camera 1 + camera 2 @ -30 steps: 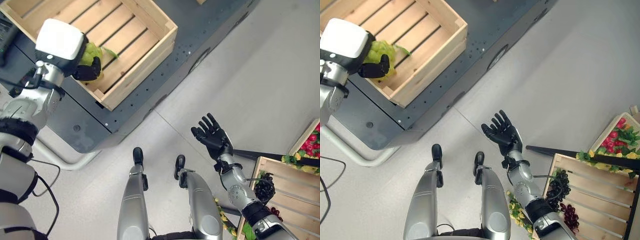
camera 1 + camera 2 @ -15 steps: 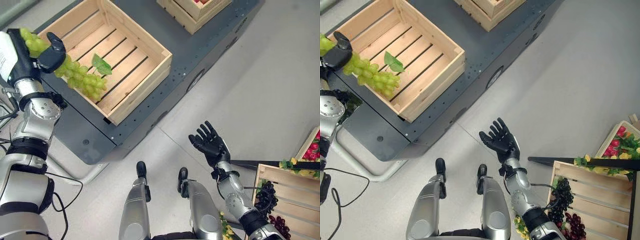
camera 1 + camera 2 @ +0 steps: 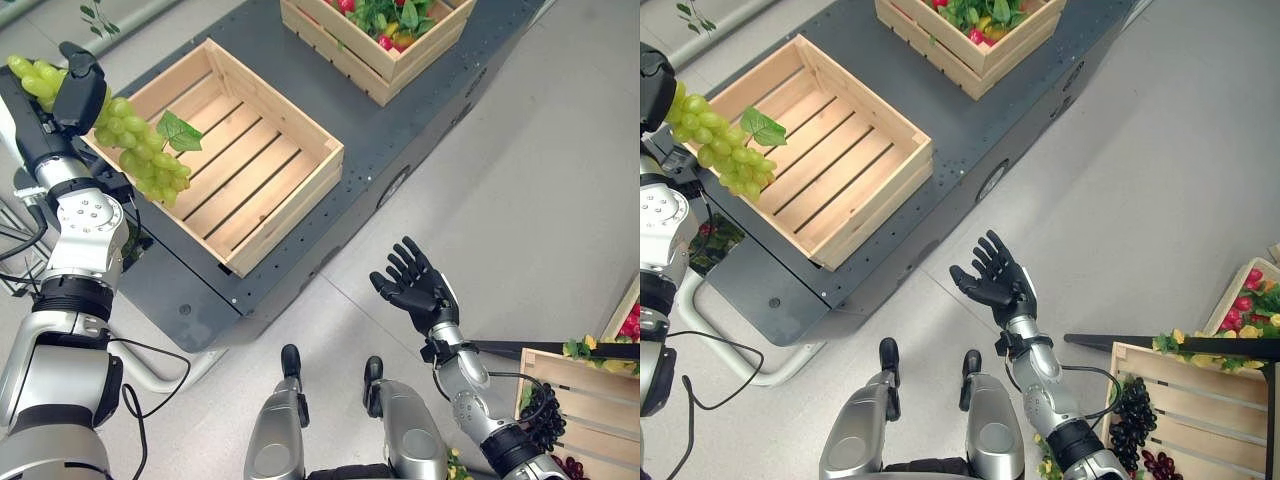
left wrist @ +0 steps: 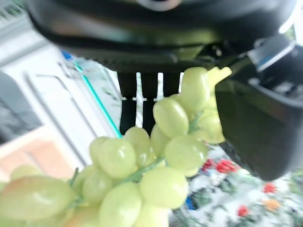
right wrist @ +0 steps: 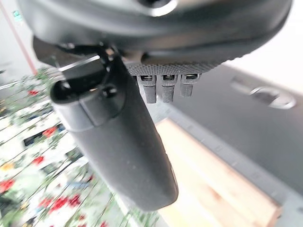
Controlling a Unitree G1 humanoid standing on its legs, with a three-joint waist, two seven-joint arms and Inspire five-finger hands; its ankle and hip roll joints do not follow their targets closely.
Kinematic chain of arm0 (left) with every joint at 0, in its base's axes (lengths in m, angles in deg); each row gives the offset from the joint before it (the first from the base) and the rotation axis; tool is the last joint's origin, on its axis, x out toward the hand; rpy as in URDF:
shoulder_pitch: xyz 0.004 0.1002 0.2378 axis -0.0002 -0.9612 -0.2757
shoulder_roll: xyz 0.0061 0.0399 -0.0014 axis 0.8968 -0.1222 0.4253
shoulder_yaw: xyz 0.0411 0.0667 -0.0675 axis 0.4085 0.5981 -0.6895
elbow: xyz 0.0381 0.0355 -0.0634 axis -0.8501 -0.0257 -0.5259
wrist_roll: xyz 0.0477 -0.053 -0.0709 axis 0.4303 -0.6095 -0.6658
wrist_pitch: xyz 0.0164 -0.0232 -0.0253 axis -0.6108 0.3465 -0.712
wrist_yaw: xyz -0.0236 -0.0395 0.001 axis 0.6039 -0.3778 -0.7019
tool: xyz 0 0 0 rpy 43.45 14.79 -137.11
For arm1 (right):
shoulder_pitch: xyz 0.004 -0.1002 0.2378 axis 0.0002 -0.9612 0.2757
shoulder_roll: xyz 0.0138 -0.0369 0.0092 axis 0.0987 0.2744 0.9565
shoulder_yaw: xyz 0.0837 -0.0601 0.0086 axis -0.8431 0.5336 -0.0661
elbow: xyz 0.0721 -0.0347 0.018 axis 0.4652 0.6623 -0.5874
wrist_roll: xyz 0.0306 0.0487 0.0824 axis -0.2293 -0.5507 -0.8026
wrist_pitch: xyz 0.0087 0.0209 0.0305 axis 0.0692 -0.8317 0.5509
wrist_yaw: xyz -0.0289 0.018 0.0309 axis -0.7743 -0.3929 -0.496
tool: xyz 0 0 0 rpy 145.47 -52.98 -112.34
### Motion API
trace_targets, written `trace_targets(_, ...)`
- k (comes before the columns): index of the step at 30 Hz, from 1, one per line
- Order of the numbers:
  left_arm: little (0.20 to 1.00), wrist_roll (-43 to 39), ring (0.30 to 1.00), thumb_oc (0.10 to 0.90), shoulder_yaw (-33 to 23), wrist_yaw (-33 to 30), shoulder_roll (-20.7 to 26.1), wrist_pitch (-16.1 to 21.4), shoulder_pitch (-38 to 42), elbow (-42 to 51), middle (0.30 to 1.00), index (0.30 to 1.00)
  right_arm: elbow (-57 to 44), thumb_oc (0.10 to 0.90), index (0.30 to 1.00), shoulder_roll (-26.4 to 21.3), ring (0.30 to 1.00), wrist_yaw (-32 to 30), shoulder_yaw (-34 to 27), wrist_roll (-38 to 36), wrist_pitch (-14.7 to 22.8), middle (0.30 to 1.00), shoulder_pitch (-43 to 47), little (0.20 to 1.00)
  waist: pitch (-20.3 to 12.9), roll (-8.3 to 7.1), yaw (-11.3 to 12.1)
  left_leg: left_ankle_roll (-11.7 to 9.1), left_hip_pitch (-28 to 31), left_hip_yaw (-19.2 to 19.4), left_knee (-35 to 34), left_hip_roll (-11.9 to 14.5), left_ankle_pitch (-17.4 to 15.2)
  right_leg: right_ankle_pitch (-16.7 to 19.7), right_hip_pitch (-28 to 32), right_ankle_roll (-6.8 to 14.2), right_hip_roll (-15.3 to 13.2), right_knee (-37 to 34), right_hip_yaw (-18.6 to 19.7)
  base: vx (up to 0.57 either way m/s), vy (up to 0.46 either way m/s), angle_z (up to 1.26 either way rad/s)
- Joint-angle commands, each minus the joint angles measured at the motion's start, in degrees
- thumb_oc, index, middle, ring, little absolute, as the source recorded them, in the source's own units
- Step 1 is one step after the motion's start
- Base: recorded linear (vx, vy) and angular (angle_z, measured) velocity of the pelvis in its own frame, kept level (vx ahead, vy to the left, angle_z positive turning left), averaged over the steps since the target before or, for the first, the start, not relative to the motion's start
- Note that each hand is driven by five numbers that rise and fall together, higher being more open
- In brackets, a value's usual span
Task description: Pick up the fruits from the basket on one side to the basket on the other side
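Fingers (image 3: 88,68) of the left hand (image 3: 78,92) are clenched round the top of a bunch of green grapes (image 3: 140,150), which hangs free with its leaf above the left rim of the empty wooden crate (image 3: 235,165) on the dark counter (image 3: 430,90). The right hand (image 3: 418,293) is held out over the floor (image 3: 560,180) on the right, fingers spread and released, palm turned inward, holding nothing. A second crate (image 3: 385,45), holding red fruit and leaves, stands at the far end of the counter; a crate with dark grapes (image 3: 540,415) stands near right on a black stand.

Step in hand, as judged: lifting the bunch out of the crate. The cluster should be lifted clear of the crate, then passed to the right hand; letting go at the rim risks the bunch draping over the wall and sliding out.
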Motion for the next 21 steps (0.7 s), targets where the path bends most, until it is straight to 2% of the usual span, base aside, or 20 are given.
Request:
trace_targets(1,0.3,0.5,0.3,0.4,-2.6,1.6,1.3,10.2,1.5,5.6,0.3,0.3,-6.5,0.8,0.9,-2.7,0.9,5.4,-0.7,4.6,5.4,0.9,-0.4,0.9,-12.2,4.42,-0.3,-0.2,5.8,-0.2,3.1,-2.9,-10.2,5.0,4.1,0.6,-2.4,-6.8,0.2,0.15,-0.056,0.03)
trace_targets(6,0.3,1.3,0.3,0.4,-1.5,7.3,-0.4,10.6,-0.5,8.6,0.3,0.3,-9.1,0.8,0.9,-4.6,0.9,9.0,0.0,4.9,4.7,0.9,-0.6,0.9,-16.7,5.19,0.0,-1.2,9.0,-1.1,-1.0,-2.7,-9.0,6.2,8.4,0.8,-1.9,-11.8,-0.2,0.12,-0.074,0.06)
trace_targets(13,0.3,1.4,0.3,0.4,1.6,15.4,-1.3,11.1,-0.8,13.0,0.3,0.3,-12.8,0.8,0.9,-6.4,0.9,12.6,0.8,3.2,2.0,0.9,4.8,0.9,-20.3,5.75,1.3,-2.3,11.5,-2.9,-5.4,-2.3,-7.0,8.3,11.9,1.2,-1.3,-16.9,-0.9,0.05,-0.102,0.05)
trace_targets(15,0.3,1.0,0.3,0.4,2.6,16.8,-1.4,11.0,-0.4,13.7,0.3,0.3,-13.6,0.8,0.9,-6.7,0.9,12.5,1.4,3.3,0.7,0.9,6.3,0.9,-20.9,5.82,1.6,-2.5,11.8,-3.1,-6.2,-2.2,-6.5,8.9,12.5,1.3,-1.3,-18.0,-1.1,0.02,-0.085,0.13)
trace_targets(19,0.3,0.9,0.3,0.4,6.1,20.6,-2.4,11.0,2.6,14.8,0.3,0.3,-14.5,0.8,0.9,-6.7,0.9,12.1,3.1,-0.2,-4.8,0.9,13.7,0.9,-22.7,6.02,2.9,-3.4,12.4,-3.9,-8.9,-1.6,-5.0,10.1,14.4,1.5,-0.8,-21.2,-2.2,0.02,-0.108,0.03)
trace_targets(21,0.3,0.6,0.3,0.4,7.1,21.6,-2.9,10.9,3.9,15.1,0.3,0.3,-14.5,0.8,0.9,-6.3,0.9,11.7,3.3,-1.7,-6.4,0.9,15.8,0.9,-23.1,5.97,3.3,-3.6,12.3,-4.3,-9.1,-1.5,-4.8,10.1,14.7,1.4,-0.7,-21.6,-2.6,-0.01,-0.082,0.04)
